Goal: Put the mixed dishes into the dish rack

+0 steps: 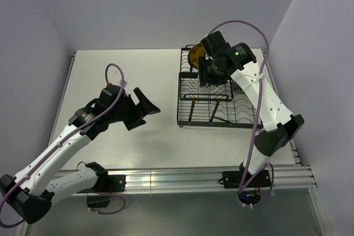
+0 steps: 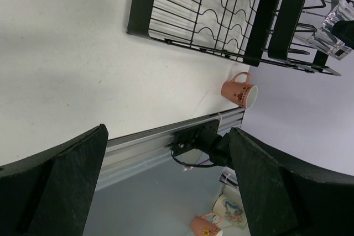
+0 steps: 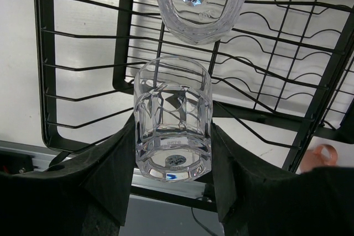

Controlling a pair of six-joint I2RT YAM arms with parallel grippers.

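The left gripper [image 2: 167, 131] hung spread wide above the white table [image 2: 66, 53]. Farther on, the right gripper [image 3: 172, 136] pinched a small clear glass tumbler [image 3: 172, 109] over the large black wire dish rack [image 3: 125, 31], where a second tumbler [image 3: 199, 4] rested base-up.

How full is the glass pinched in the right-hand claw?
Empty. The tumbler in the right gripper is clear right through: dish rack wires show behind it, no liquid inside.

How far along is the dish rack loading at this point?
Done: the yellow-orange plate stands in the dish rack, and one glass tumbler sits on its wires. In hand: the right gripper holds the second tumbler over the rack. Remaining: setting it down and releasing. The left gripper is open, empty.
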